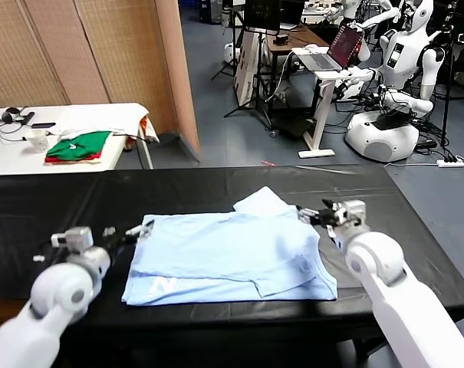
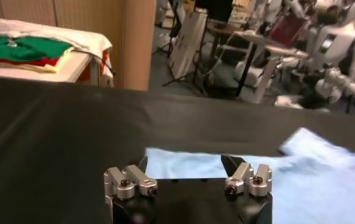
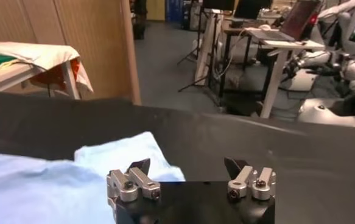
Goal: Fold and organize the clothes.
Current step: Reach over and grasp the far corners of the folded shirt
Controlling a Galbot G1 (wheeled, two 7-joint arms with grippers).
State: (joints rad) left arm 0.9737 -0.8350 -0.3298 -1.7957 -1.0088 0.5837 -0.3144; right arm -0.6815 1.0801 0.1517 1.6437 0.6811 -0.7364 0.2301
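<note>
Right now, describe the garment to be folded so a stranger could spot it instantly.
On the black table directly before the robot lies a light-blue T-shirt, spread flat between both grippers. Unlike the green-and-red folded garments on the white side table, it is pale, with a small white print.

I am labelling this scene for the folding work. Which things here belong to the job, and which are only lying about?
Belongs to the job:
- light-blue T-shirt, partly folded on the black table
- left pincer, open at the shirt's left edge
- right pincer, open at its right edge

Only lying about:
- green-and-red folded clothes on the white table
- laptop
- other robots
</note>
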